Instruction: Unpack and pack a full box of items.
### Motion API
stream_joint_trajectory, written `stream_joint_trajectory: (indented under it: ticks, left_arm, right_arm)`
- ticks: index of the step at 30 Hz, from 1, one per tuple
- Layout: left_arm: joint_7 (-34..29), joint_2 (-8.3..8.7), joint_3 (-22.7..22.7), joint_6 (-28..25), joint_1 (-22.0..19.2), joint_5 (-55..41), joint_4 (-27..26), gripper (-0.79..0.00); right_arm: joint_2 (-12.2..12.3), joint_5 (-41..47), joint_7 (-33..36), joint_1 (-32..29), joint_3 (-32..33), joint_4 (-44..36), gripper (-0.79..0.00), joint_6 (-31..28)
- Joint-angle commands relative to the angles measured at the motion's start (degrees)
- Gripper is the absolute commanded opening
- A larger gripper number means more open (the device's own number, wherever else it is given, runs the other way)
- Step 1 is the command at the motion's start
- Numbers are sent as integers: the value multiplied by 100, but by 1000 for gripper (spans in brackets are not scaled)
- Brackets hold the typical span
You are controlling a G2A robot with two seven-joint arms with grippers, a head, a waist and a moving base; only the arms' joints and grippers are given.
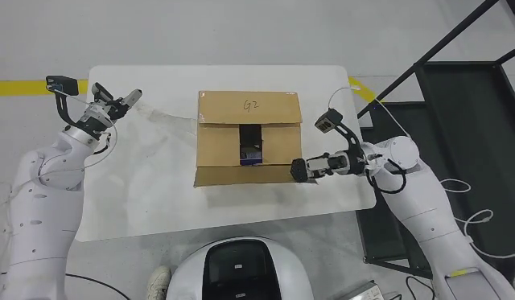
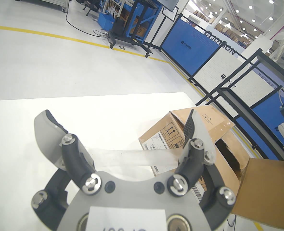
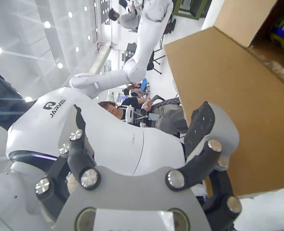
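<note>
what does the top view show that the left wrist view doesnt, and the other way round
Top view: the right gripper at the near right corner of the cardboard box, and a blue item down in the gap between the flaps. Left wrist view: what looks like a clear tape strip spanning between the fingers of the open left gripper, plus printed labels on the box's side. Both: the cardboard box, the white table and the left gripper.

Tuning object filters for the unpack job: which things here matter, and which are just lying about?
Job: box, blue item inside it, tape strip, left claw, right claw.
Lying about: black rack beside the table, yellow floor line.
</note>
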Motion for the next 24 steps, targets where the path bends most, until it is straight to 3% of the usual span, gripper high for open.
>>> stream_joint_trajectory:
  ticks: [1, 11, 24]
  left_arm:
    - [0, 0, 0, 0, 0, 0, 0, 0]
    - [0, 0, 0, 0, 0, 0, 0, 0]
    - [0, 0, 0, 0, 0, 0, 0, 0]
  right_arm:
    - [23, -80, 35, -100, -84, -86, 0, 35]
    - [107, -856, -302, -410, -737, 110, 0, -300]
    - [176, -2029, -1472, -479, -1107, 561, 0, -1468]
